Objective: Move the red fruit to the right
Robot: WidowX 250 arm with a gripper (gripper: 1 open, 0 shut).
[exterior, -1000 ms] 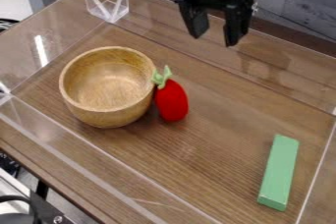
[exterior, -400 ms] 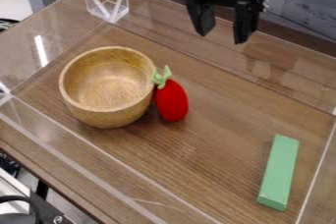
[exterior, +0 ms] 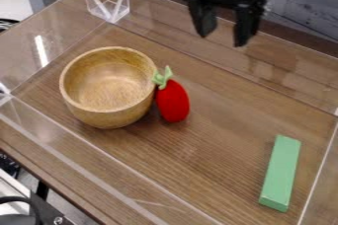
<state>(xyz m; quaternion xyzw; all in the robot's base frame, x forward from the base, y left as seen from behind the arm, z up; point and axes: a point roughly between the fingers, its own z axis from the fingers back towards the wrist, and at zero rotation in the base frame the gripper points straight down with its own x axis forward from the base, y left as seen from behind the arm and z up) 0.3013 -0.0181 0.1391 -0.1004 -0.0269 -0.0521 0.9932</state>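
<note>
- A black robotic gripper [exterior: 222, 34], jaws spread wide and holding nothing, hangs beyond the wooden bowl [exterior: 109, 87], on its far right;
- the red toy strawberry [exterior: 172, 102] lies on the tabletop [exterior: 199, 170] just right of the bowl, its green leafy top [exterior: 162, 75] close by the rim;
- the approach appears to be the step in hand, the fruit ungripped;
- the next move calls for lowering the open jaws over the fruit, clear of the bowl's wall, before any carry rightward.
</note>
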